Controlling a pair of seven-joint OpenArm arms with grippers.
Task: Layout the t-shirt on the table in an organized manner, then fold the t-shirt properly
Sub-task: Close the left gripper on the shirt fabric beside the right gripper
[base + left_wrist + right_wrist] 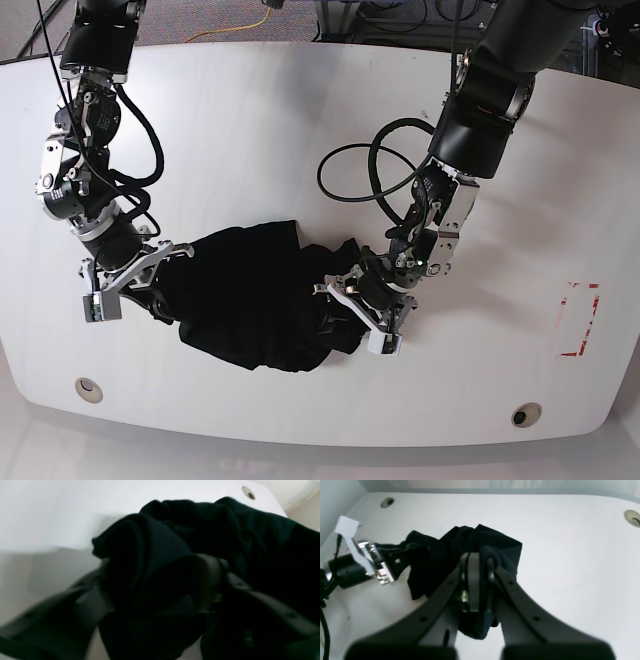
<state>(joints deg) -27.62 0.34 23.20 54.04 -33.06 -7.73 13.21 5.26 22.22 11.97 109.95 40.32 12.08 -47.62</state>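
Note:
The black t-shirt [250, 300] lies bunched in a wrinkled heap on the white table [300, 120], near its front edge. My right gripper [480, 557] is shut on a fold of the t-shirt [440, 555] at the heap's left end in the base view [165, 265]. My left gripper [157, 562] is at the heap's right end [348, 300]. Its fingers stand well apart with a thick wad of the t-shirt [250, 530] filling the gap. Whether they pinch it is not clear. The neck and sleeves are hidden in the folds.
A red tape rectangle [580, 320] marks the table at the far right. Two grommet holes [88, 388] [527, 413] sit near the front edge. A black cable loop [365, 165] hangs from the left arm above the table behind the heap.

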